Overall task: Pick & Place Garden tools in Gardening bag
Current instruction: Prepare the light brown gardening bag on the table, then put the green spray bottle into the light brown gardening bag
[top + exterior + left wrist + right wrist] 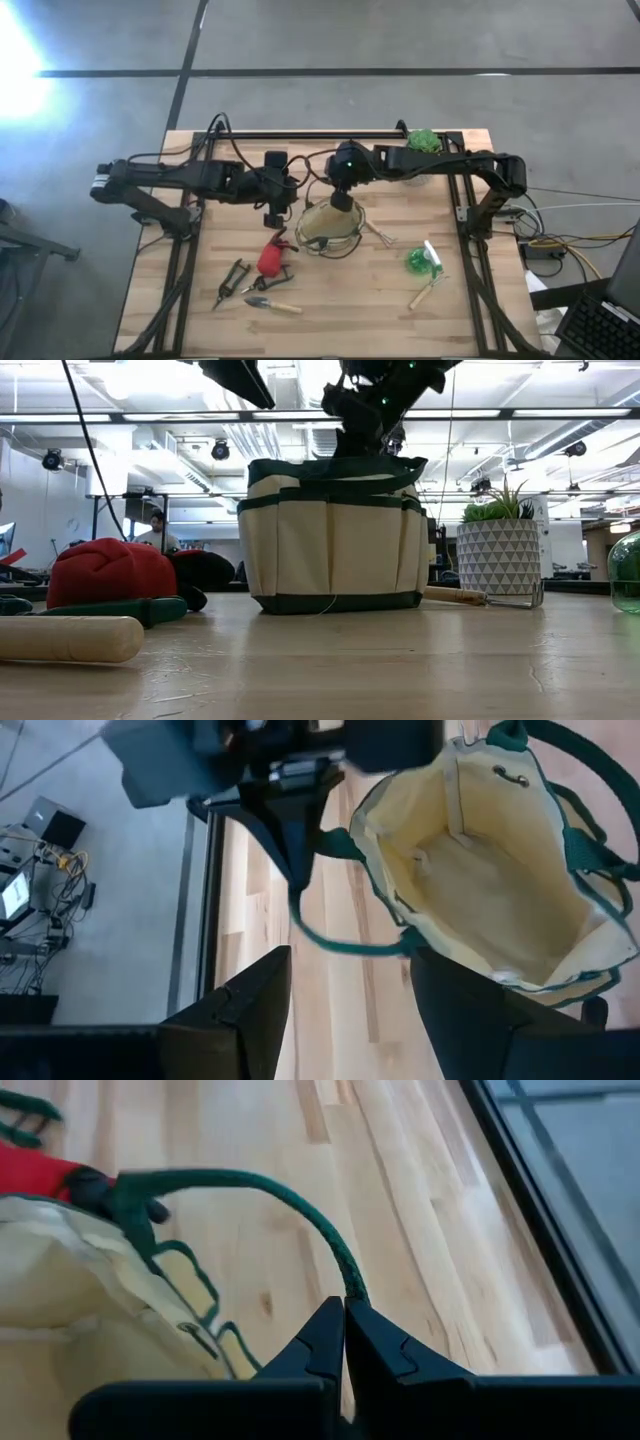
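Bag handle [300, 1205] pinched in right jaws; left jaws apart beside gardening bag [500, 890]

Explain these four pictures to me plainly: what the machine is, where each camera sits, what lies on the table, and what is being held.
Two dark robot arms work over a wooden table. One camera looks down from above, one sits at table height, and one rides on each wrist. In the middle stands the round beige fabric bag with green trim. The right gripper is shut on the bag's green handle; the left gripper hangs open beside the bag. Around it lie wooden-handled tools, a red-and-black piece and a round green spray bottle.
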Action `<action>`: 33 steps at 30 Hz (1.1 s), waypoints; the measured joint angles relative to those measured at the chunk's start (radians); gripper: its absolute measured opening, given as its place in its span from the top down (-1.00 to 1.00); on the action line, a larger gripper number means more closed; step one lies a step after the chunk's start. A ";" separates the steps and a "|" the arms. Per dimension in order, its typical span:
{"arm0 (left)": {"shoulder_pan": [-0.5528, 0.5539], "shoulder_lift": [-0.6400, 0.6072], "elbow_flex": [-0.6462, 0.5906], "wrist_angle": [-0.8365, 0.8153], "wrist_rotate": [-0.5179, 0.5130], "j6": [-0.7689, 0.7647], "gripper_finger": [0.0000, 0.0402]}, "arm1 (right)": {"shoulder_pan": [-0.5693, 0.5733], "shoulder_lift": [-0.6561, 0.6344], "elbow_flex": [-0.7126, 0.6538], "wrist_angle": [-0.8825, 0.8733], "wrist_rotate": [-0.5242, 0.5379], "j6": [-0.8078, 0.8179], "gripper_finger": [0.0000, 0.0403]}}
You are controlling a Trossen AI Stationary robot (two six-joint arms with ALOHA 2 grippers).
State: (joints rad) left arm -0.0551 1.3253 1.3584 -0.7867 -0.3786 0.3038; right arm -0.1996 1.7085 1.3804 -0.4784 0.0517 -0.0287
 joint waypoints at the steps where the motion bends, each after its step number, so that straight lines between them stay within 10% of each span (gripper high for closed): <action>1: 0.000 -0.002 -0.005 0.003 0.000 0.000 -0.04 | -0.004 0.002 0.000 -0.014 0.000 0.006 0.96; 15: 0.000 -0.006 -0.019 0.034 0.098 -0.018 -0.04 | -0.008 -0.014 -0.020 -0.081 0.070 0.007 0.96; 33: 0.000 -0.122 -0.134 0.017 0.092 -0.125 -0.04 | 0.229 -0.452 -0.092 -0.410 0.084 0.238 0.96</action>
State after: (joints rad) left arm -0.0551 1.2031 1.2243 -0.7696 -0.2863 0.1787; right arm 0.0294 1.2564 1.2887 -0.8885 0.1352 0.2096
